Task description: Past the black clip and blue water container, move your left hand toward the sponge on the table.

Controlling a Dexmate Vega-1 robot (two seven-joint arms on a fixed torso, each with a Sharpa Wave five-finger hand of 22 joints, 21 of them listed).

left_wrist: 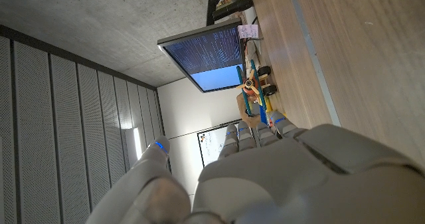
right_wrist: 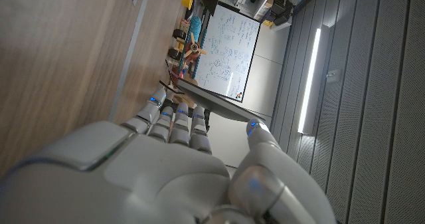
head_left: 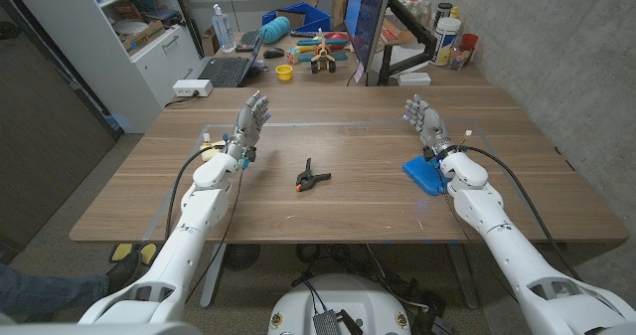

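Note:
A black clip lies near the middle of the wooden table. A flat blue water container lies to its right, right beside my right wrist. A yellow sponge sits at the left, partly hidden behind my left wrist. My left hand is held above the table just beyond the sponge, fingers apart and pointing away, holding nothing; its palm shows in the left wrist view. My right hand is likewise open, past the blue container, and holds nothing.
A strip of tape runs across the table's far part. Behind the table stand a laptop, a white box, a yellow cup, a monitor and bottles. A white shelf unit stands at the back left.

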